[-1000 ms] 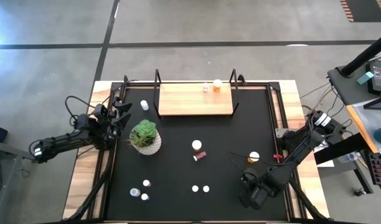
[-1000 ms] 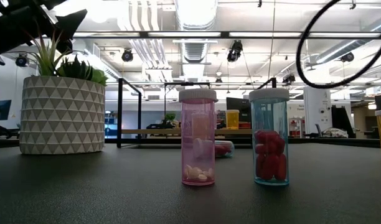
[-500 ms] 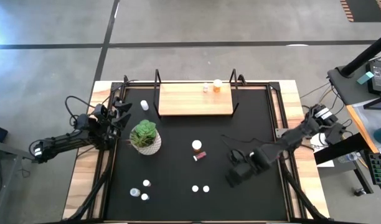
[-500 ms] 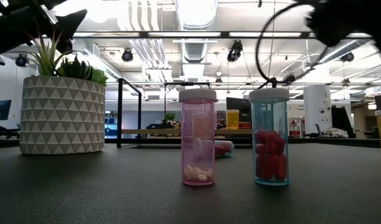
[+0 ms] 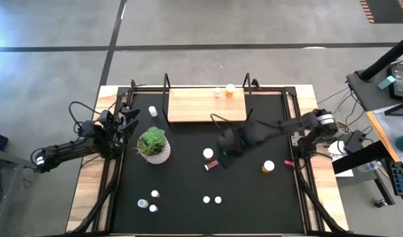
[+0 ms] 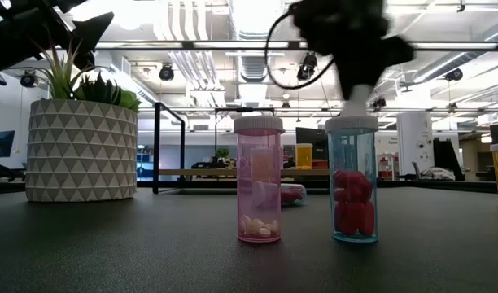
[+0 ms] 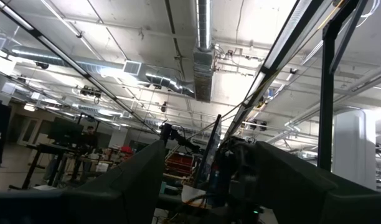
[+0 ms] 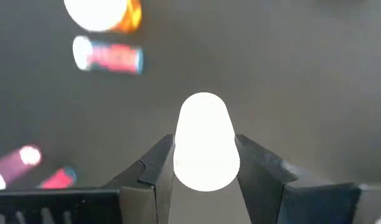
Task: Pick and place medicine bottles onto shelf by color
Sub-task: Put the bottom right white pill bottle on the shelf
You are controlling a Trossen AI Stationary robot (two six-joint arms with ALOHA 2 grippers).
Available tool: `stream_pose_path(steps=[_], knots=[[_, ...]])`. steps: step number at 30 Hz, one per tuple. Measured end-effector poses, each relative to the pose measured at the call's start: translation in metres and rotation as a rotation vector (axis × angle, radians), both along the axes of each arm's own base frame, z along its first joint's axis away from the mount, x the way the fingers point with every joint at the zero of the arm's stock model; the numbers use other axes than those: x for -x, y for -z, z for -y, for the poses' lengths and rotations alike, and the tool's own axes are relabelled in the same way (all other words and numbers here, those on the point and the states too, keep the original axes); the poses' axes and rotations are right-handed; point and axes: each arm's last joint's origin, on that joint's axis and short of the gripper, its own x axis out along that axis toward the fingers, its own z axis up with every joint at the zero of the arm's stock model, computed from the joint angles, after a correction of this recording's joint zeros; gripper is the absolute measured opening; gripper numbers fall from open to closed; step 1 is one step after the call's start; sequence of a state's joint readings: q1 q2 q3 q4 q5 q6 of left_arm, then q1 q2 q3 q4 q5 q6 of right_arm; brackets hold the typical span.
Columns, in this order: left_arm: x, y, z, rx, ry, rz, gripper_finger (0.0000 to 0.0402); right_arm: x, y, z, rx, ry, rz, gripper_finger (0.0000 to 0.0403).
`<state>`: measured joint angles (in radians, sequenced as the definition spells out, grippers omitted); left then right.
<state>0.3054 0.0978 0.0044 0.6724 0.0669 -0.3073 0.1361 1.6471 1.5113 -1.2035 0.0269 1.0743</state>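
Observation:
My right gripper (image 5: 226,143) hangs over the table's middle, just near of the shelf (image 5: 188,108), and is shut on a white medicine bottle (image 8: 205,134). In the low view that bottle (image 6: 359,99) pokes out below the dark gripper (image 6: 340,37). The shelf is a light-wood board with black end frames, and two small bottles (image 5: 224,91) stand on its far edge. Below the gripper an orange bottle (image 5: 208,154) stands and a red one (image 5: 211,164) lies on the black tabletop. My left gripper (image 5: 129,122) waits open at the table's left edge, beside the potted plant (image 5: 153,146). My right gripper pinches the white bottle between its two fingers, one on each side of the bottle's body (image 8: 178,155). The fingers point steeply down from above. The bottle sticks out past the fingertips and hangs lifted clear of the table.
An orange bottle (image 5: 268,166) stands right of centre. Two bottles (image 5: 212,199) stand near the front, several (image 5: 149,203) stand at the front left, and a white one (image 5: 153,111) stands left of the shelf. The pink (image 6: 259,183) and blue-tinted (image 6: 354,183) bottles stand close to the low camera.
My right gripper has swung from the table's near right corner toward the far edge and the left, rising as it went, and now hangs over the middle close to the shelf. Its wrist has rolled on the way.

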Motion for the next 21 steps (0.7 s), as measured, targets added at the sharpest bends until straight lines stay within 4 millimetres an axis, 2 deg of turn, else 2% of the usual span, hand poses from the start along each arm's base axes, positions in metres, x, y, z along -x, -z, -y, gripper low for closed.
stream_pose_path(steps=[5,11,21], knots=[[0.000,0.000,0.000,0.000,0.000,0.000,0.0233,-0.025,-0.002,0.048,0.006,0.022,0.023,0.0135],[0.000,0.000,0.000,0.000,0.000,0.000,0.0233,-0.046,0.001,0.097,0.011,0.103,-0.008,0.0135],[0.000,0.000,0.000,0.000,0.000,0.000,0.0233,-0.077,0.010,0.161,-0.041,0.197,-0.067,0.0137]])
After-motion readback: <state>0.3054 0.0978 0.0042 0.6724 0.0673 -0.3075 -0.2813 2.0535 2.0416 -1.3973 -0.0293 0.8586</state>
